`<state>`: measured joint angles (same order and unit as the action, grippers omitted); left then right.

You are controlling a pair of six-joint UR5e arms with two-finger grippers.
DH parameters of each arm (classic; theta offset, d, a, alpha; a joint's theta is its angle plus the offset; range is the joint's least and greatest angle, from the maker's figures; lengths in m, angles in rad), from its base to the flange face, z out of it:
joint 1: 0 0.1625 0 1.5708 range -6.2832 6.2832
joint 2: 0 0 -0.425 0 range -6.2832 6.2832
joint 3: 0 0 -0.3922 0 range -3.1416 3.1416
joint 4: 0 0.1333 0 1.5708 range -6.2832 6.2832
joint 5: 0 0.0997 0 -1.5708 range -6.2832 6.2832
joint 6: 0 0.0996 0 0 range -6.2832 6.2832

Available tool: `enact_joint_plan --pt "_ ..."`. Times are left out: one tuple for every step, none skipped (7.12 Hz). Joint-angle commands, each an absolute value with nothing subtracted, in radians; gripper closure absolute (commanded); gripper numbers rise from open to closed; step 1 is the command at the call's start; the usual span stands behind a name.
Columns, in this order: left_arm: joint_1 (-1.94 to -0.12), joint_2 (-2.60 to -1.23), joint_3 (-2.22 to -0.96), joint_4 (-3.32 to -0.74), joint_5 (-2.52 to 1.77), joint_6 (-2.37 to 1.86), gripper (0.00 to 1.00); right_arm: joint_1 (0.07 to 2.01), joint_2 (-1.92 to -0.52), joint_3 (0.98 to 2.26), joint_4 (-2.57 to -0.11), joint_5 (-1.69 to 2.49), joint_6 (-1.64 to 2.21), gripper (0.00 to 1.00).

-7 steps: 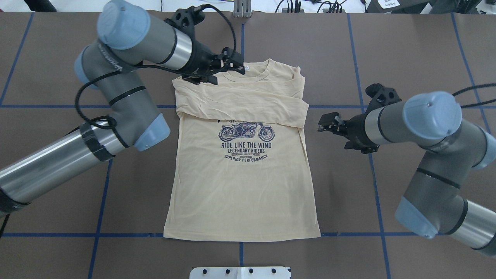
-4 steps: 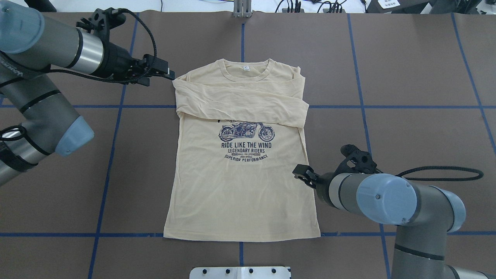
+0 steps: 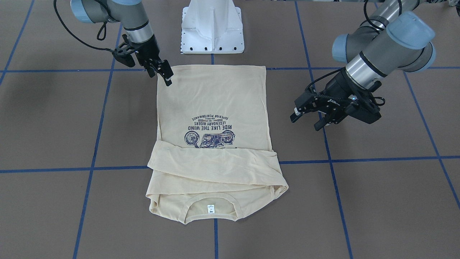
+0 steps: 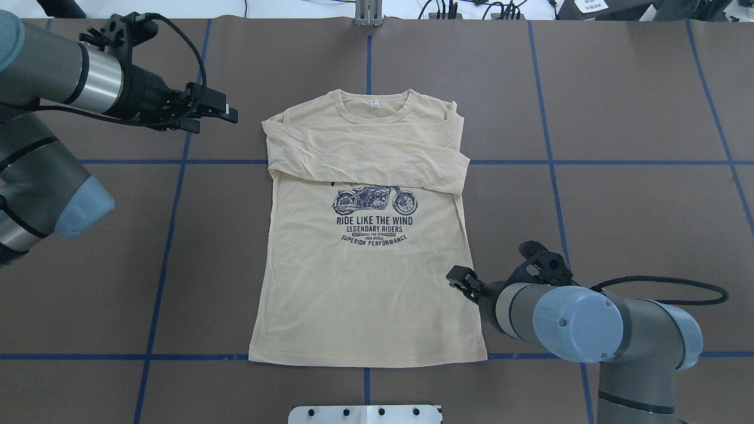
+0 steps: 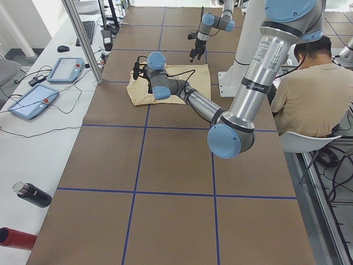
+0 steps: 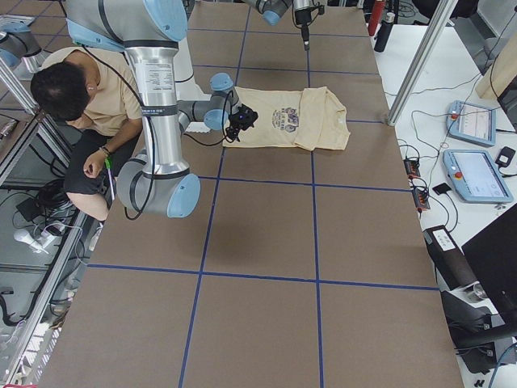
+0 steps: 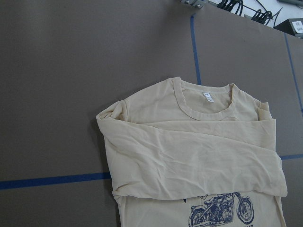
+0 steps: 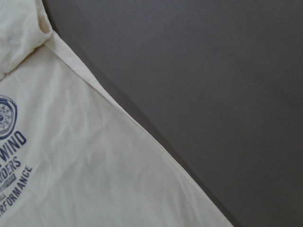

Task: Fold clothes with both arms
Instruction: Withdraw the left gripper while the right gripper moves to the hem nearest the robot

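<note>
1. T-shirt [image 4: 365, 282] lies flat on the table [image 4: 618, 88], print [image 4: 374, 215] up and collar away from my base. Both sleeves [image 4: 365, 159] are folded across the chest.
2. My left gripper [image 3: 305, 117] hangs beside the shoulder, apart from the cloth. Its jaws are parted and hold nothing.
3. My right gripper [image 3: 166, 76] sits at the shirt's side edge near the hem. Its jaws look parted and empty. They hover clear of the cloth.
</note>
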<state>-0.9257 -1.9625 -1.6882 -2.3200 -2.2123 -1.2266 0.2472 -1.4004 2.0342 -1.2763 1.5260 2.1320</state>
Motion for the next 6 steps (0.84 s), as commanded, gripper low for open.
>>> enact_joint_plan --pt "-0.922 -1.959 -1.687 -2.318 -2.209 -1.230 0.05 0.201 -1.413 2.036 -1.305 1.534 2.166 0.02" --pt "-0.923 -1.957 -1.687 -2.318 -2.207 -1.233 0.04 0.177 -1.425 2.036 -1.304 1.531 2.187 0.02" --pt "-0.923 -1.956 -1.689 -2.318 -2.204 -1.239 0.03 0.149 -1.431 2.034 -1.304 1.523 2.212 0.04" --pt "-0.922 -1.956 -1.689 -2.318 -2.204 -1.239 0.02 0.138 -1.445 2.034 -1.304 1.523 2.212 0.05" --pt "-0.923 -1.956 -1.689 -2.318 -2.204 -1.239 0.02 0.134 -1.448 2.034 -1.304 1.523 2.212 0.06" --pt "-0.923 -1.956 -1.690 -2.318 -2.204 -1.241 0.02 0.127 -1.448 2.034 -1.304 1.525 2.212 0.08"
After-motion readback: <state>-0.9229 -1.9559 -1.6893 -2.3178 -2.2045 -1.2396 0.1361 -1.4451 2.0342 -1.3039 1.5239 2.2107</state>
